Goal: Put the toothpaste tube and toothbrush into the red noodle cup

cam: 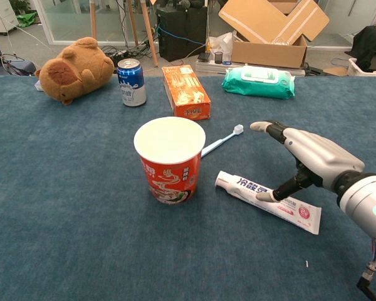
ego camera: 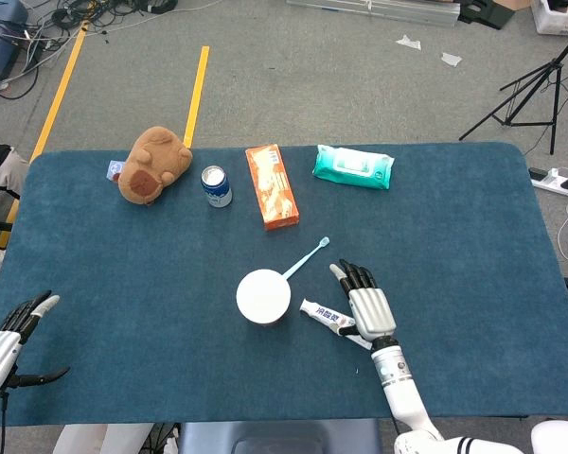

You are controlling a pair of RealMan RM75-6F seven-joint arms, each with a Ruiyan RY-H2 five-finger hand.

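- The tube (cam: 267, 200) is touched by the thumb of the spread right hand (cam: 304, 157), not gripped.
- The brush (ego camera: 306, 258) lies at the cup's (ego camera: 263, 296) 1 o'clock.
- The left hand (ego camera: 5, 337) is held spread, empty.

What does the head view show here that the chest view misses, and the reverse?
Only the head view shows the left hand, open at the table's near left corner. Only the chest view shows the red noodle cup's printed side and the right hand's thumb tip on the toothpaste tube. Both show the toothbrush lying behind the cup, plus the plush toy, can and wipes pack.
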